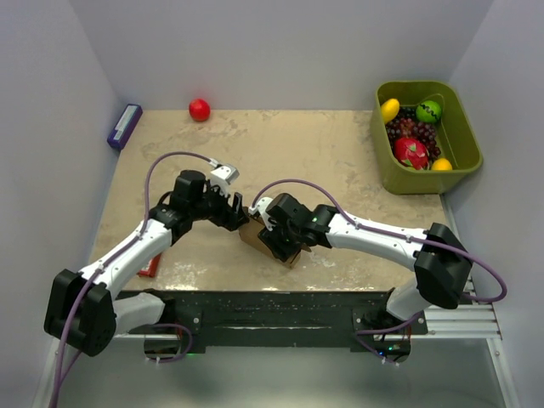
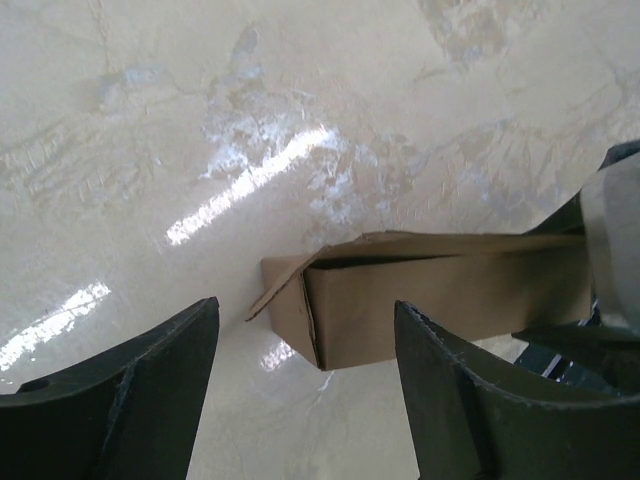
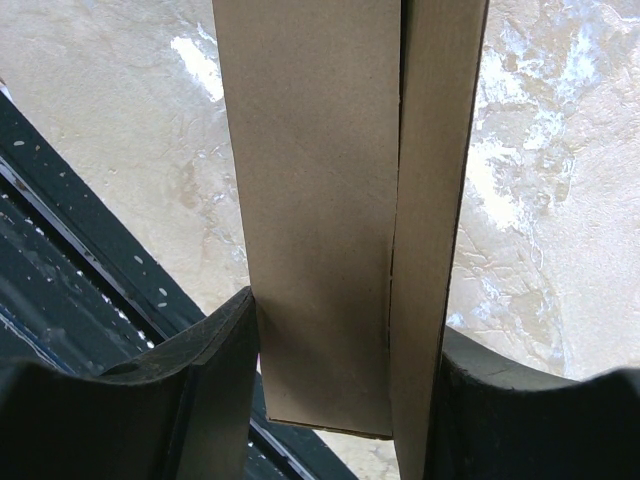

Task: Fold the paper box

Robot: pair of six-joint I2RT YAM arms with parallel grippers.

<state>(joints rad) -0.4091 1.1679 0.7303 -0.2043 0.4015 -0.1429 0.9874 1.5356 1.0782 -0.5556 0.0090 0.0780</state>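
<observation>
Left wrist view is showing the released left claw (image 2: 303,310) just short of the crosswise plain brown cardboard box (image 2: 440,300), right claw (image 3: 347,322) clamping it.

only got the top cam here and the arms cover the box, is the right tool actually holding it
Observer: Yes. In the right wrist view the paper box runs between the fingers of the right tool, and both fingers press against its sides.
Operator: and the left one, gripping too
Observer: No. The left wrist view shows the left tool open, its fingers wide apart, with the box's near end lying beyond them.
Operator: is that end closed up
Observer: No. The end flap sticks out loose to one side, and a dark gap shows under the top edge.
</observation>
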